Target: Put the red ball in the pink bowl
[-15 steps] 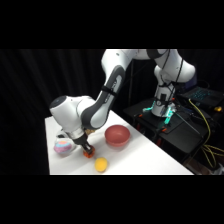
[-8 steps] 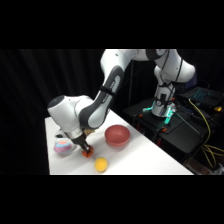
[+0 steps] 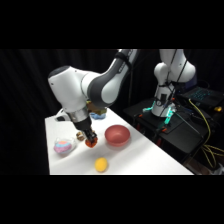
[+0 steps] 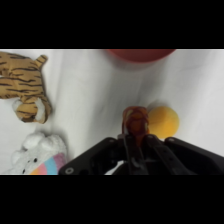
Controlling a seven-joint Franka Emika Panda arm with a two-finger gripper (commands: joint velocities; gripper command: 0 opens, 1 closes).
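In the wrist view the small red-orange ball (image 4: pixel 135 119) sits between my fingers. My gripper (image 3: pixel 89 140) is shut on the red ball (image 3: pixel 90 144) and holds it a little above the white table. The pink bowl (image 3: pixel 117 135) stands just right of the gripper in the side view. Only the bowl's near rim (image 4: pixel 140 54) shows at the top edge of the wrist view, ahead of the gripper (image 4: pixel 135 131).
A yellow ball (image 3: pixel 101 164) lies near the table's front edge, beside the held ball in the wrist view (image 4: pixel 165 122). A pink-and-blue striped white plush lies to the left. A tiger plush (image 4: pixel 25 85) and the white plush (image 4: pixel 35 152) lie at the wrist view's left. A blue item (image 3: pixel 98 116) sits behind the arm.
My gripper has risen a little off the table with the red ball in it. The other objects have not moved.
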